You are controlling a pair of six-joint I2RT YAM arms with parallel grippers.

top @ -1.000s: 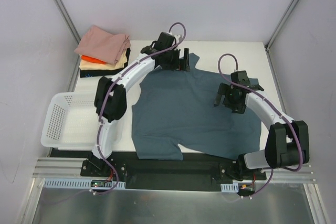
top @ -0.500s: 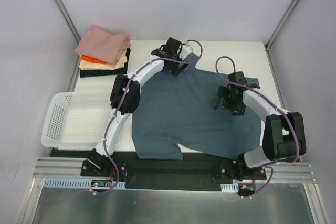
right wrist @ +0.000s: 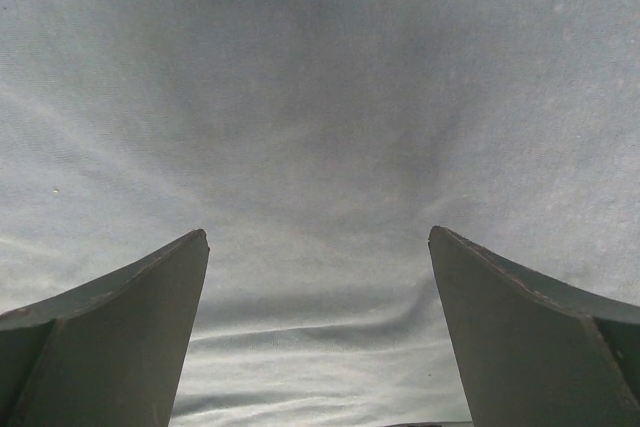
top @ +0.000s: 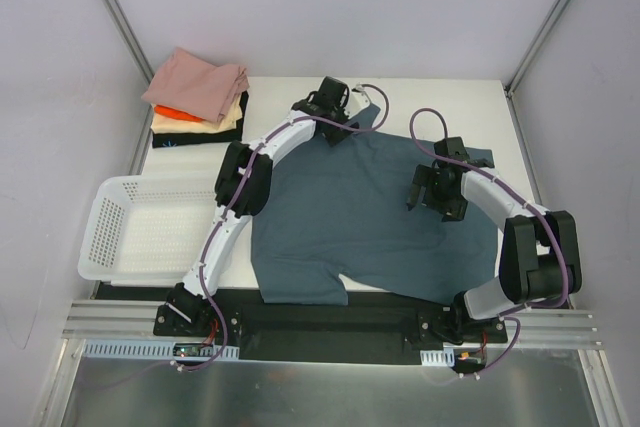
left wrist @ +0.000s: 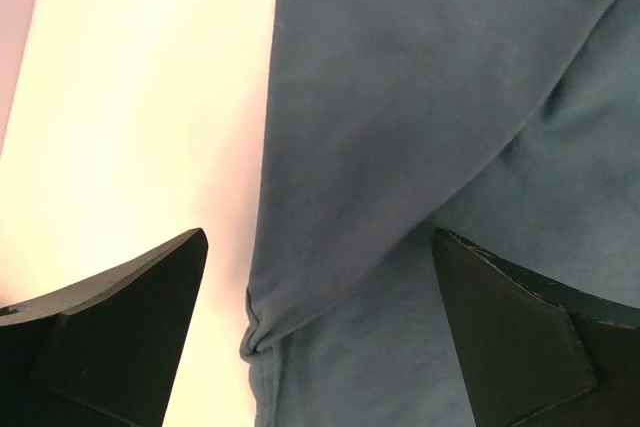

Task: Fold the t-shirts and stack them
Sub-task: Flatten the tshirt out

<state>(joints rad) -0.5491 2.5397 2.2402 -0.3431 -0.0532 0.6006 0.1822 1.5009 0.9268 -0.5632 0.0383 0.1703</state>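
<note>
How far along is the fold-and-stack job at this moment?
Done: a folded stack sits at the far left, pink on top, with orange, cream and black below. In hand: the slate-blue shirt lies spread flat; the left tool hangs open over its far edge, the right tool open over its right side, neither gripping. Left: folding that shirt and adding it to the stack.

Centre: plain slate-blue t-shirt point(top: 365, 212). Upper left: pink t-shirt point(top: 200, 82), orange t-shirt point(top: 171, 113), cream t-shirt point(top: 205, 125), black t-shirt point(top: 200, 136). Left: white lattice basket point(top: 125, 242). White desk point(top: 450, 107).
</note>
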